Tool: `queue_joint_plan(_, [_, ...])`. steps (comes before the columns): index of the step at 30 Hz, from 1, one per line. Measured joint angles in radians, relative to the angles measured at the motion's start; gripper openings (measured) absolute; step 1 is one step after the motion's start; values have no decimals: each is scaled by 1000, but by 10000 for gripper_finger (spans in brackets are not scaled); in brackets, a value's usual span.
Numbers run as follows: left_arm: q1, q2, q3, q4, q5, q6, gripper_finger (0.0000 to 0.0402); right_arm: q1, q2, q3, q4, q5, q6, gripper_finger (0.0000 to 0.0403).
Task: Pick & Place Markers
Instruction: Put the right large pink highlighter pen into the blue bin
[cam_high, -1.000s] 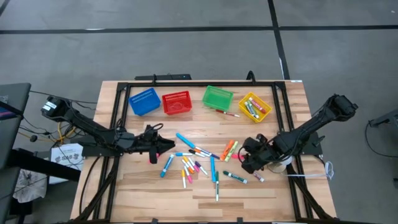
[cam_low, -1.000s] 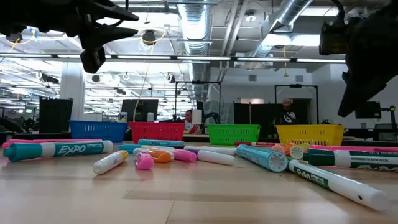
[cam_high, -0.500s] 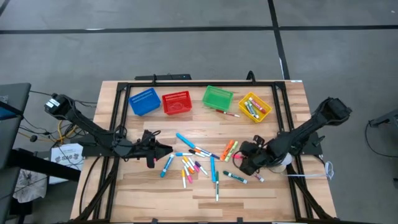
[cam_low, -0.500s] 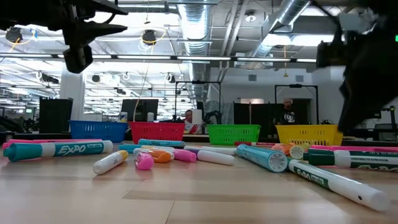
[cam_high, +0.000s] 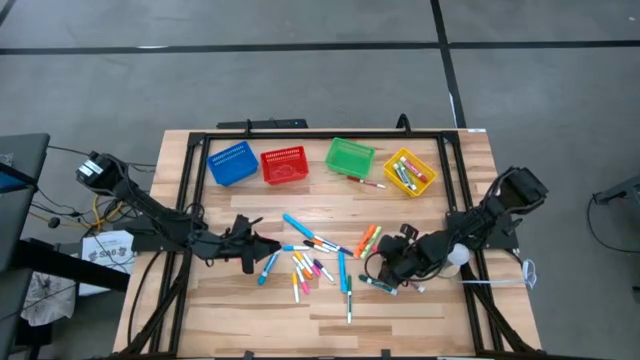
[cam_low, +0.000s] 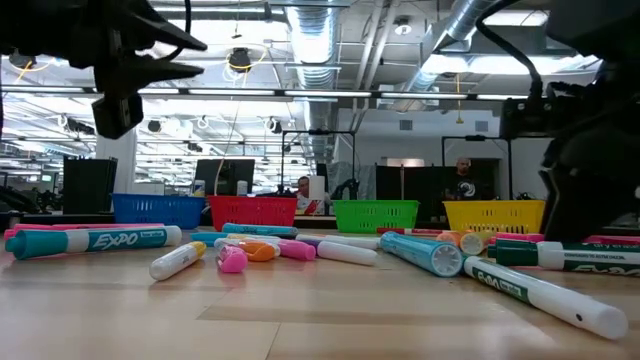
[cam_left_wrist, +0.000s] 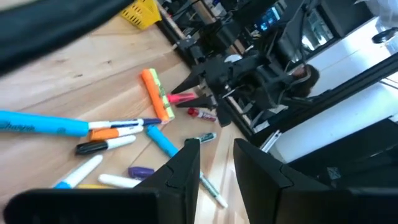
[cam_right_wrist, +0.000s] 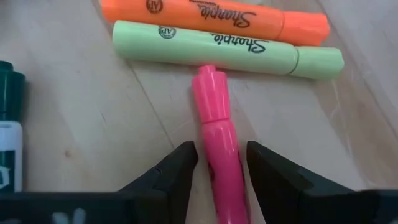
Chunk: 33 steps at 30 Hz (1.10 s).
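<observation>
The left tool (cam_high: 262, 240) hangs over the worktop (cam_high: 330, 310) just beside the left end of the marker pile, and its fingers are apart with nothing between them. Most of the markers (cam_high: 318, 262) lie loose in the middle of the worktop. Along the far edge stand a blue basket (cam_high: 232, 163), a red basket (cam_high: 284, 165), a green basket (cam_high: 350, 156) and a yellow basket (cam_high: 409, 172). Only the yellow one shows markers inside, so most of the job is left. The right tool (cam_right_wrist: 221, 163) is low over a pink marker (cam_right_wrist: 219, 149), fingers apart on both sides of it, not squeezing yet.
</observation>
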Motion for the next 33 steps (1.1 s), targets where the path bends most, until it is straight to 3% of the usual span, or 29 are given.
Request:
queue_joint_plan(12, [0,63,0,33,1,-38,97,-21,-40,-2,14,-68,3,57])
queue_joint_plan(21, [-18,64,0,58,1,-41,97,-19,-57,36,-49,-142,16,68])
queue_joint_plan(33, [-76,64,1,241,0,-56,97,-28,-58,188,-117,-105,-86,67])
